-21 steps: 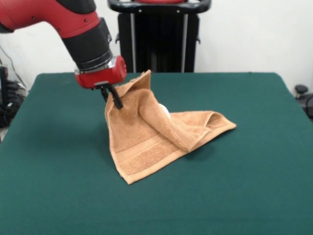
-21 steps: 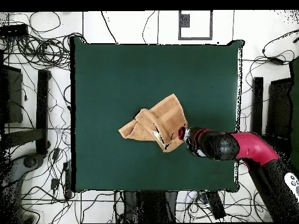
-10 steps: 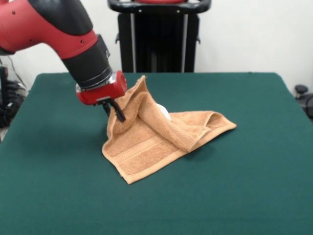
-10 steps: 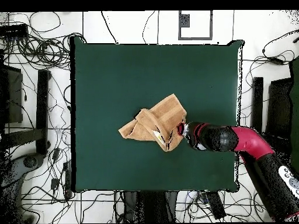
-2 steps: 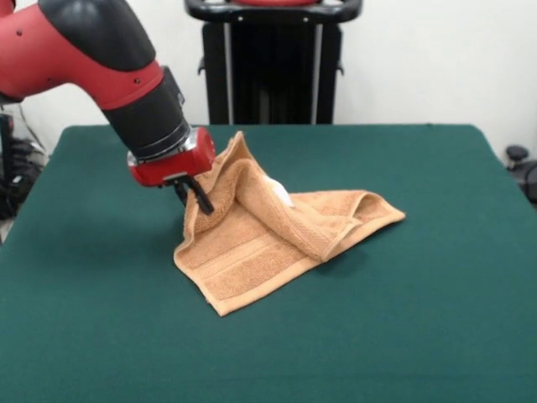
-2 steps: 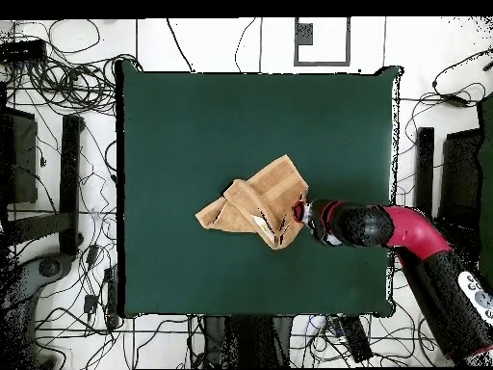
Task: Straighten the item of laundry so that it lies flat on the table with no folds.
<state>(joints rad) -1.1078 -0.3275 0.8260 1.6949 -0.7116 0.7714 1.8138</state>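
1. We saw the table (image 5: 436, 336), a broad dark green surface, carrying only one thing, near its middle.
2. The arm (image 5: 92, 59) came down from the upper left of the front view, tilted toward the right, with its red wrist just beside the raised part of the cloth.
3. The towel (image 5: 252, 260) lay near the middle of the table (image 6: 173, 125), not flat: its near-left part rested on the felt with the border band showing, one corner stood up in a peak at the far left, and a thick rolled fold ran from that peak toward the right corner. Its long axis ran from near left to far right in the front view.
4. The gripper (image 5: 195, 193) sat at the left edge of the towel (image 6: 255, 202), below the peak. Its dark fingers (image 5: 201, 198) appeared pressed together on the raised edge, pinching the cloth.
5. We judged that the coming move turned on this: the bulk of the cloth lay to the right of the gripper (image 6: 297, 214) and nearer than it, so pulling the held edge left and away from the fold should draw it open.
6. A small white patch (image 5: 281, 193), perhaps the tag, showed at the fold.
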